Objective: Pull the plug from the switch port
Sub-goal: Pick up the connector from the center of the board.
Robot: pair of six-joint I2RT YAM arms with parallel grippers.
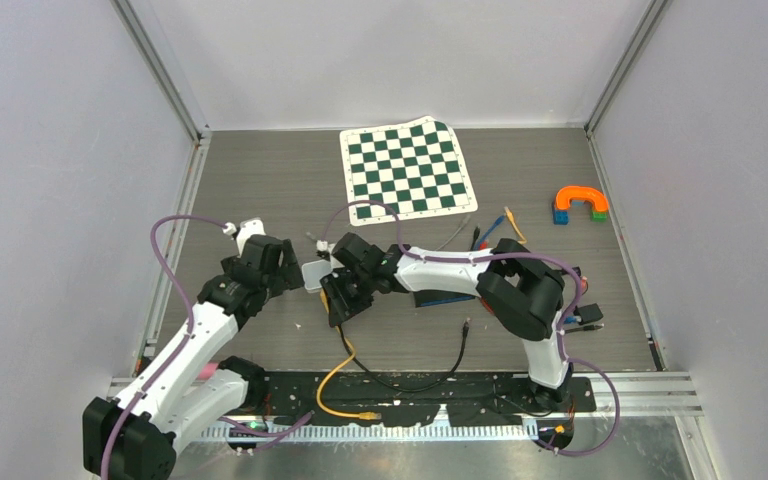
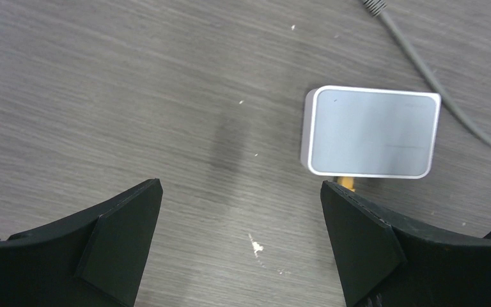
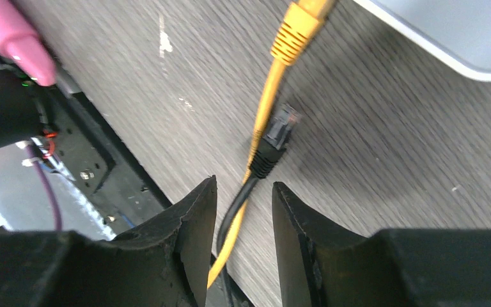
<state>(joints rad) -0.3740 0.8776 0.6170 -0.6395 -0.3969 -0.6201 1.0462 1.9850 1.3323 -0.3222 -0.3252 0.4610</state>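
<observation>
The switch (image 1: 315, 275) is a small silver-white box lying flat on the grey table. In the left wrist view the switch (image 2: 371, 131) lies just beyond my right finger, with a yellow plug (image 2: 346, 184) showing at its near edge. My left gripper (image 2: 240, 192) is wide open over bare table, holding nothing. In the right wrist view the yellow plug (image 3: 292, 35) runs up to the switch (image 3: 447, 32), while a black plug (image 3: 278, 131) lies loose on the table, apart from the switch. My right gripper (image 3: 243, 185) stands open, with the black and yellow cables passing between its fingers.
A green checkerboard sheet (image 1: 407, 170) lies at the back. An orange arch on coloured blocks (image 1: 580, 203) sits at the right. Loose cable ends (image 1: 490, 232) lie behind the right arm. Yellow cable (image 1: 335, 375) and black cable (image 1: 430, 375) loop toward the base rail (image 1: 410, 405).
</observation>
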